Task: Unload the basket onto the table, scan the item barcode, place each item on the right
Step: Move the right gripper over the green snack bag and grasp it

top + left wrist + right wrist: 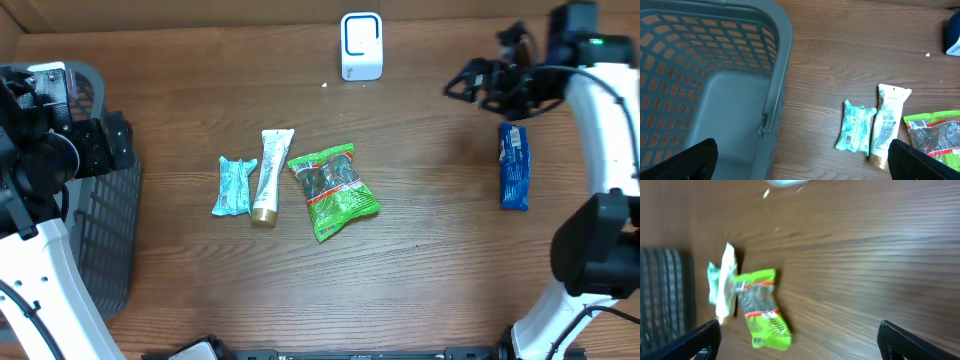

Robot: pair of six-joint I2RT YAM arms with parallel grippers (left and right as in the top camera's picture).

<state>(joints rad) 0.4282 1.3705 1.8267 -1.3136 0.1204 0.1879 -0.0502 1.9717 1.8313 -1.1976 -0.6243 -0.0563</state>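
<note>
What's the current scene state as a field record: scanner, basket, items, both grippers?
scanner: white boxy barcode scanner, at the far edge of the wooden table
basket: grey slatted plastic basket, left side, no item seen inside
centre cluster: teal crinkled packet, cream tube, green snack bag, side by side
right side: blue flat packet, lying on the table, not held
left gripper: open, empty, by the basket
right gripper: open, empty
</note>
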